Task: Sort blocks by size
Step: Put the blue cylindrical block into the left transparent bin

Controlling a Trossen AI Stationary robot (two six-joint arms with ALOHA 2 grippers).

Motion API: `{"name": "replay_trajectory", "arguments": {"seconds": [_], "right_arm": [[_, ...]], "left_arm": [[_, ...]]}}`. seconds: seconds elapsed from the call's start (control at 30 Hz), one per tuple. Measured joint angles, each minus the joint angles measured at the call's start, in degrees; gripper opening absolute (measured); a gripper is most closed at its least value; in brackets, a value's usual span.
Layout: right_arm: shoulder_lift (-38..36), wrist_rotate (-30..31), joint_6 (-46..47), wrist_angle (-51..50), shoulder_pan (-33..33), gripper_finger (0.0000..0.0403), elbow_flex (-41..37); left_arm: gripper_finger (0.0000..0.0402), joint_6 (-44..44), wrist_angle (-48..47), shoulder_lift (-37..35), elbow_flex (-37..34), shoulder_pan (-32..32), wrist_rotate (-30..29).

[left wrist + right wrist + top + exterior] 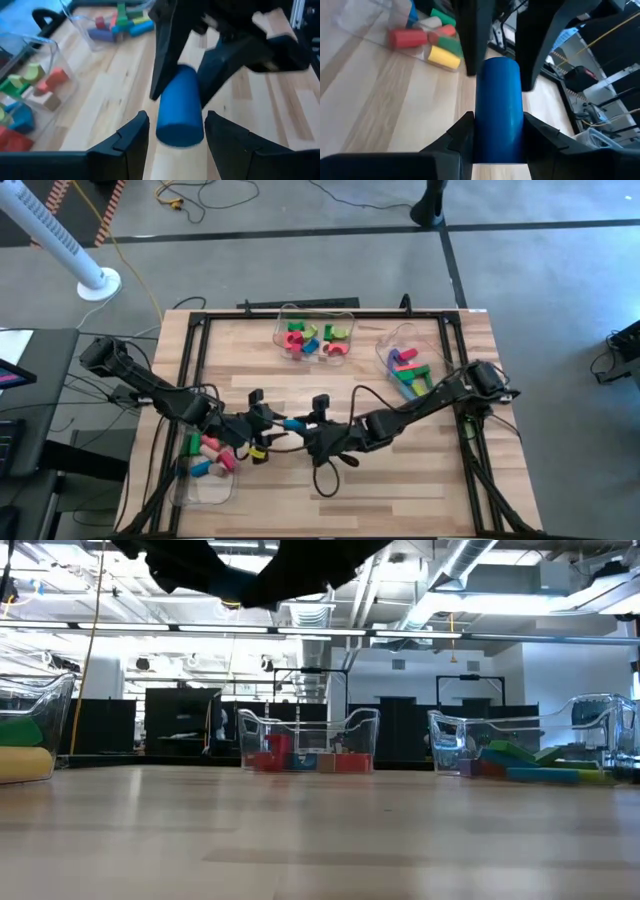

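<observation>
A: What do I have at the centre of the tabletop (420,480)?

B: I see both arms meeting at mid-table, fingers facing each other. The right gripper (492,137) holds 1 end of a blue cylinder (498,107); its 2 fingers (457,137) press against the block's sides, partly closed around it. In the high view the cylinder (294,423) shows as a small blue spot between the 2 grippers, above the wood.

A: And the left gripper (175,132)?

B: Its fingers (130,140) flank the near end of the same cylinder (180,107) with a gap on each side, so I read them as parted and not yet gripping.

A: Where are the other blocks?

B: In 3 clear bins: a far centre bin (317,335) with red, green and blue pieces, a far right bin (410,365) with longer bars, and a near left bin (207,465) with pink, green, yellow and blue pieces.
</observation>
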Motion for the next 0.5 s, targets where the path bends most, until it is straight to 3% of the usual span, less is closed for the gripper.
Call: {"name": "replay_trajectory", "arguments": {"seconds": [0.27, 0.5], "right_arm": [[0.00, 3.52, -0.02, -0.04, 0.50, 0.0156, 0.02], [0.00, 4.41, -0.04, 0.85, 0.44, 0.0156, 0.02]], "left_arm": [[0.0182, 4.26, 5.56, 0.02, 0.00, 0.19, 0.20], [0.0173, 3.36, 4.62, 0.00, 0.00, 1.34, 0.05]]}}
